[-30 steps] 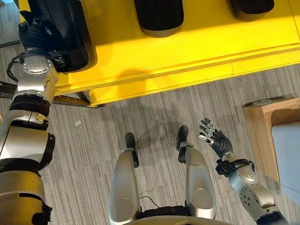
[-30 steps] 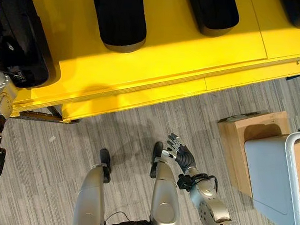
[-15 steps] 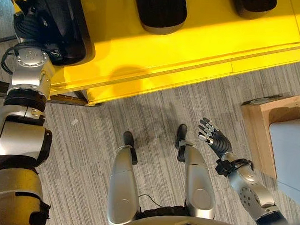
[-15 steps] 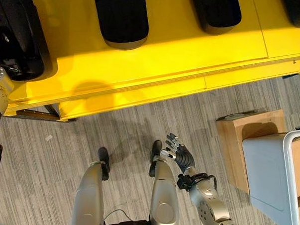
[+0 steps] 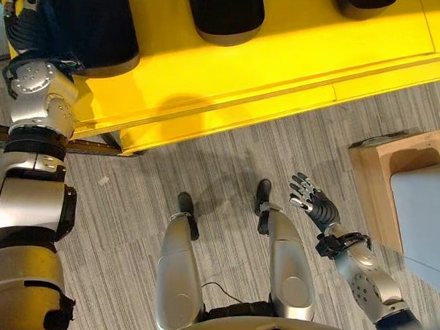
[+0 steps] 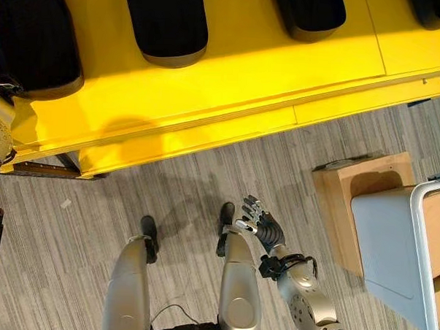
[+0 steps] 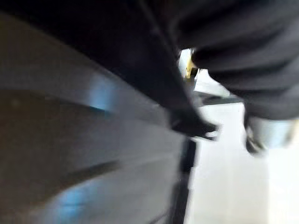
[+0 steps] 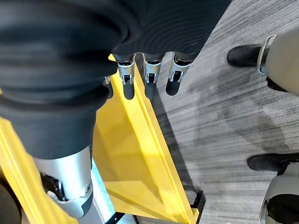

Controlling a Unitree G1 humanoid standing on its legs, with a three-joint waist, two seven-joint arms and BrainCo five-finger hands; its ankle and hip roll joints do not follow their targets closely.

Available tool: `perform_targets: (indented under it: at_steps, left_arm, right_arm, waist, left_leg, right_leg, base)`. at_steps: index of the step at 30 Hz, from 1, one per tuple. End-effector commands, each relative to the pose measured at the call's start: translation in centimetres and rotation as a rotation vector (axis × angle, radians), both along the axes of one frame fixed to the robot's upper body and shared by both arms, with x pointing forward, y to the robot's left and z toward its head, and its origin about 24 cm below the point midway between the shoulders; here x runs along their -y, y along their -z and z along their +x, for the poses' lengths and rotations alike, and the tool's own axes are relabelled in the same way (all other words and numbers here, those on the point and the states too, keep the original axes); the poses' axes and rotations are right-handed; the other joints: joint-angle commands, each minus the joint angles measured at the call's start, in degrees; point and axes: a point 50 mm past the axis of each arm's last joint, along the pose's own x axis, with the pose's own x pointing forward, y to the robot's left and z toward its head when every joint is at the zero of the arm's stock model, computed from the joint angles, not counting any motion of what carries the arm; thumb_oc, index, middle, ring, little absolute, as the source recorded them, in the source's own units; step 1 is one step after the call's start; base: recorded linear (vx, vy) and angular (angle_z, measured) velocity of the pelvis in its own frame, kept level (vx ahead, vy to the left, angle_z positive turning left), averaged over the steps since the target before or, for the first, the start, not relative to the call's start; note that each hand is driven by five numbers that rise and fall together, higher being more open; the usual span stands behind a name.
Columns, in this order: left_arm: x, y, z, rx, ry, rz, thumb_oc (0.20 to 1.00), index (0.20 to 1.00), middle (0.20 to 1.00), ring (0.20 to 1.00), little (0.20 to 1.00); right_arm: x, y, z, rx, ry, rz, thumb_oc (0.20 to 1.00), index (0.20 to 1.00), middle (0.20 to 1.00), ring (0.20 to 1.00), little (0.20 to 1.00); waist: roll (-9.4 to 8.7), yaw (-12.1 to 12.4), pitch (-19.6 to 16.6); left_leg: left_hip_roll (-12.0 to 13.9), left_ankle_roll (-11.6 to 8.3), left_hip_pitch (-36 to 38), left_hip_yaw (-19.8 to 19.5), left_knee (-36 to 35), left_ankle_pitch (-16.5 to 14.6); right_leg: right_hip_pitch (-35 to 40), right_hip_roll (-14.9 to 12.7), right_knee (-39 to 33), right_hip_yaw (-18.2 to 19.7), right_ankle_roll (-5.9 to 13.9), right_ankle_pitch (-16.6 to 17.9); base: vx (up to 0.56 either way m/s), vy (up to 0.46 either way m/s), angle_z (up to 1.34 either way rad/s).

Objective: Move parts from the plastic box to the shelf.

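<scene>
We are moving our left hand by a black part on the yellow shelf; its fingers are opening. Our right hand is hanging open, empty. Several parts are sitting shelved already.

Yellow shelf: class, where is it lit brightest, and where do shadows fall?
Left eye view: a bright band crosses the yellow shelf below the black parts; a soft shadow dims its front. Right wrist view: shadow darkens the carpet alongside.
</scene>
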Motion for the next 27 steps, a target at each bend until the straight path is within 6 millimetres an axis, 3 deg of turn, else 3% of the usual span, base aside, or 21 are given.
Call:
perform_targets:
  at_steps: [1, 12, 17, 27]
  left_arm:
    - [-0.2, -0.2, -0.4, 0.062, 0.000, -0.022, 1.000, 1.000, 1.000, 1.000, 1.000]
    - [0.8, 1.2, -0.3, 0.091, 0.067, -0.082, 1.000, 1.000, 1.000, 1.000, 1.000]
    - [0.5, 1.8, -0.8, 0.074, 0.070, -0.038, 1.000, 1.000, 1.000, 1.000, 1.000]
    - [-1.8, 0.4, -3.1, 0.020, -0.004, 0.201, 1.000, 1.000, 1.000, 1.000, 1.000]
  right_arm:
    - [0.6, 0.1, -1.2, -0.001, 0.008, -0.020, 1.000, 1.000, 1.000, 1.000, 1.000]
    - [1.2, 0.0, -1.2, -0.004, 0.023, -0.038, 1.000, 1.000, 1.000, 1.000, 1.000]
    - [1.7, 0.1, -1.2, -0.007, 0.032, -0.053, 1.000, 1.000, 1.000, 1.000, 1.000]
    - [3.0, 0.4, -1.5, -0.020, 0.047, -0.074, 1.000, 1.000, 1.000, 1.000, 1.000]
  waist:
    - [0.02, 1.26, -4.79]
    - [0.44, 1.68, -5.28]
    - [1.01, 2.07, -5.62]
    - [3.04, 2.62, -6.46]
  left_leg:
    - [1.27, -1.06, 0.89, -0.20, 1.07, -1.48]
    - [0.92, -1.43, 2.03, -0.60, 0.31, -0.86]
    - [0.47, -1.69, 3.67, -0.77, -0.77, -0.36]
    - [-0.11, -2.22, 6.32, -0.68, -2.23, 0.55]
  right_leg:
    - [3.03, -4.95, 0.68, 3.39, 6.59, -2.60]
    - [4.06, -5.36, 1.32, 3.20, 6.28, -2.60]
    - [5.49, -5.69, 1.42, 3.02, 6.13, -2.73]
    - [7.85, -6.44, 2.10, 2.72, 5.96, -3.38]
  base:
    - [0.00, 0.000, 0.00]
    - [0.00, 0.000, 0.00]
    - [0.00, -0.001, 0.01]
    - [-0.01, 0.001, 0.07]
